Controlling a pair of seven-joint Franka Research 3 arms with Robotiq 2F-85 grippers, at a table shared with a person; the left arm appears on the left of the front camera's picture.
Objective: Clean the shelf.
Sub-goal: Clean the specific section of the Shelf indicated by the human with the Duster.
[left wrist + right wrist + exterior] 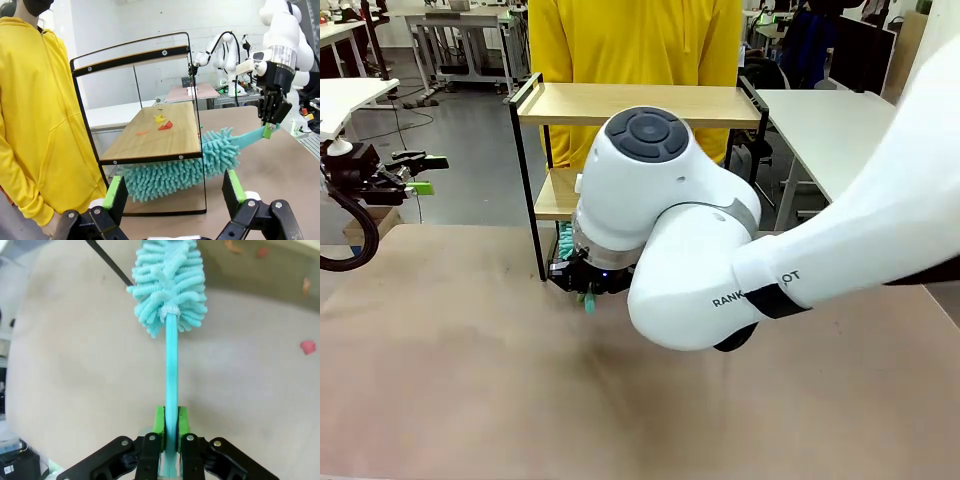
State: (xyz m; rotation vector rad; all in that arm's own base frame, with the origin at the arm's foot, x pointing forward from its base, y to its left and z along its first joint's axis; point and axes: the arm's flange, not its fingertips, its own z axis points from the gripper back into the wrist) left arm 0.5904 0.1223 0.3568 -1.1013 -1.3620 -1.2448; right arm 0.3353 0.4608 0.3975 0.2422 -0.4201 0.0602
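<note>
The shelf (640,103) stands at the far side of the table (470,380) before a person in a yellow top (635,40), with small coloured scraps (164,125) on its lower board. The right gripper (170,426) pinches the handle of a fluffy turquoise duster (169,285), whose head lies under that board. The left gripper (175,192) hangs aside, fingers spread and empty.

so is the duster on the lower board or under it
Under it: the duster reaches beneath the lower board, with scraps lying on top.
</note>
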